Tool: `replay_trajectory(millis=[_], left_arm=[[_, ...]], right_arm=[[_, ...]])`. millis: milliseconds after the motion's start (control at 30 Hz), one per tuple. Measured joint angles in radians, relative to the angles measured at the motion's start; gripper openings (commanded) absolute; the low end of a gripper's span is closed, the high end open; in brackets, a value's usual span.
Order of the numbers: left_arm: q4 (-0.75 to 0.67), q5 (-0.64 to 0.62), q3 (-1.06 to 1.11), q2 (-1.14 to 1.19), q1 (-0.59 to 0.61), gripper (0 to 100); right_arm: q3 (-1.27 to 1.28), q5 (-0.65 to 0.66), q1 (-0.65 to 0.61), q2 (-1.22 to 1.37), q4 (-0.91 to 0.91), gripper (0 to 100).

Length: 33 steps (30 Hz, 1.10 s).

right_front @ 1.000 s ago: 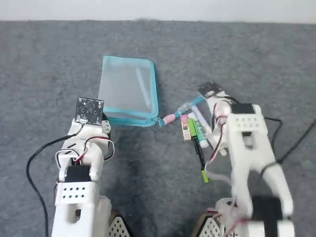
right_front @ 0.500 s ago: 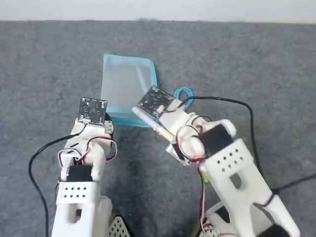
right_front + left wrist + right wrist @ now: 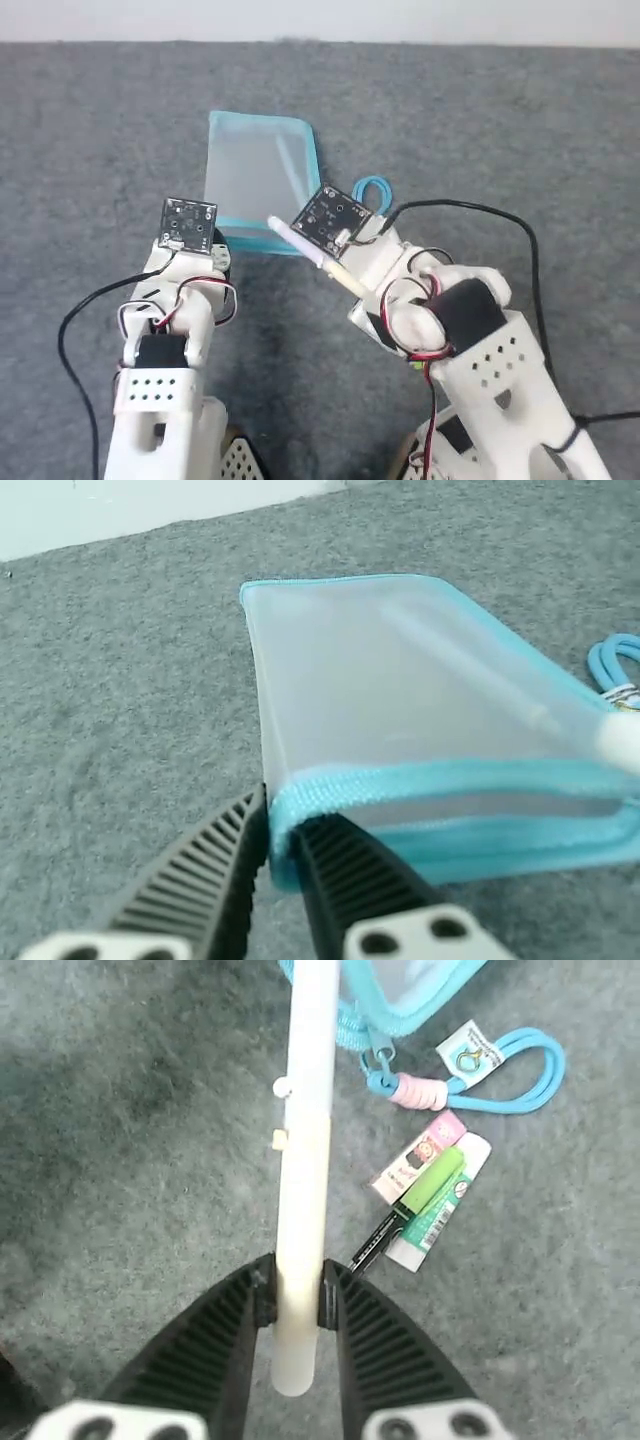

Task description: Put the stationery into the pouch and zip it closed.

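- High view: the white pen (image 3: 300,244) is pointing at the teal pouch (image 3: 255,180), which is held up at one corner.
- Left wrist view: the left gripper (image 3: 280,822) is pinching the pouch's zipper corner.
- Right wrist view: the right gripper (image 3: 297,1278) is clamping the pen.

Light: bright, even, diffuse, approx. overhead; shadows soft-edged throughout. High view: faint dark patch on grey mat (image 3: 290,340), low centre. Right wrist view: broad shadow across mat beside white pen (image 3: 305,1160); pen barrel nearly washed out. Left wrist view: mild sheen on pouch (image 3: 400,680), thin shadow under its zip edge.
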<state>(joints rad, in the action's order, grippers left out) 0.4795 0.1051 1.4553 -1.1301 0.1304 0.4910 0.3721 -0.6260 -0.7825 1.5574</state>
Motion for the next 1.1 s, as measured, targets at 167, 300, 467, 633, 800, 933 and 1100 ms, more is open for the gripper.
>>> replay_trajectory(millis=[167,300,467,633,800,933,1100], left_arm=[[0.000,0.000,0.000,0.000,0.000,1],[0.000,-0.029,0.000,0.000,0.000,1],[0.000,-0.038,0.000,0.000,-0.011,1],[0.000,-0.038,0.000,0.000,-0.077,1],[0.000,-0.038,0.000,0.000,-0.109,1],[0.000,-0.038,0.000,0.000,-0.138,1],[0.000,-0.048,0.000,0.000,-0.203,1]], right_arm=[[0.040,0.025,-0.041,-0.002,0.000,0.6],[0.044,0.025,-0.074,0.000,0.000,0.6],[0.044,0.025,-0.071,0.046,-0.040,0.6],[0.041,-0.009,0.026,0.172,-0.126,0.6],[-0.083,-0.049,0.104,0.376,-0.141,0.6],[-0.242,-0.121,0.130,0.548,-0.141,0.6],[-0.468,-0.245,0.130,0.775,-0.141,1.0]])
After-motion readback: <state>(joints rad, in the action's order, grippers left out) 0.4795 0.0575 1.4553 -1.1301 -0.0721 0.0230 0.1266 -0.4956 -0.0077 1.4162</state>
